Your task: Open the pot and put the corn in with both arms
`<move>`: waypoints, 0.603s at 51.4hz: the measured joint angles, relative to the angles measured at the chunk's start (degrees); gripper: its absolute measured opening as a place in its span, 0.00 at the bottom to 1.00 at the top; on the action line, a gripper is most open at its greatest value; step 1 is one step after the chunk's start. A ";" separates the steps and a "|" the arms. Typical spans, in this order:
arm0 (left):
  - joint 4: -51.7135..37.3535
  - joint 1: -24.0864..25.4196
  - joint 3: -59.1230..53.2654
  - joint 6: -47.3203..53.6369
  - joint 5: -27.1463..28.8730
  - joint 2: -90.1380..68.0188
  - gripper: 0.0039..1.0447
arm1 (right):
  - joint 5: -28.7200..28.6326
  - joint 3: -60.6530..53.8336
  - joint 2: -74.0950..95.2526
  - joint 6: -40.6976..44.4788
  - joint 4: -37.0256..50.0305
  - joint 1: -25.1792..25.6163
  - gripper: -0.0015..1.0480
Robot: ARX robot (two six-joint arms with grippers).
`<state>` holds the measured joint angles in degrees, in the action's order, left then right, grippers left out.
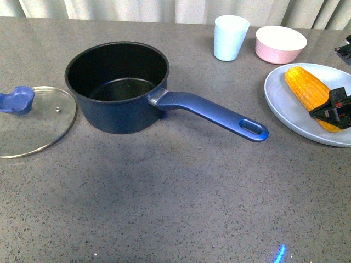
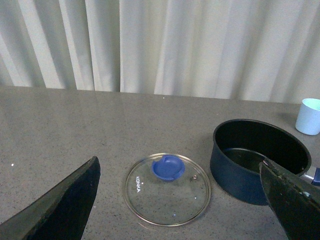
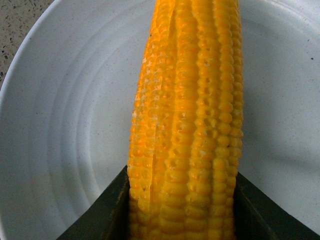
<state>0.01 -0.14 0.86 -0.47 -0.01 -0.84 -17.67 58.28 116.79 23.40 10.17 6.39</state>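
1. The saucepan (image 1: 118, 87) stands uncovered toward the counter's far left, its handle (image 1: 214, 112) pointing toward the right edge.
2. Its glass lid (image 1: 33, 118) lies flat just beside it, at the left edge.
3. The corn cob (image 1: 307, 87) lies on a pale plate (image 1: 285, 109) at the right edge.
4. The right gripper (image 1: 332, 109) has its fingers pressed against both sides of the cob.
5. The left gripper (image 2: 178, 161) hangs back on the near side of the lid, fingers spread wide, holding nothing.
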 joint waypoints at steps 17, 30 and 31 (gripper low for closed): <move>0.00 0.00 0.00 0.00 0.00 0.00 0.92 | -8.63 -3.85 -14.08 -4.90 -1.07 2.32 0.26; 0.00 0.00 0.00 0.00 0.02 0.00 0.92 | -8.81 -3.76 -23.43 -10.19 -2.82 -6.56 0.22; 0.00 0.00 0.00 0.00 0.00 0.00 0.92 | -8.68 -3.63 -23.39 -10.40 -2.84 -7.28 0.22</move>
<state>0.01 -0.14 0.86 -0.47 -0.01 -0.84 -26.35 54.65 93.41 12.99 7.33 -0.89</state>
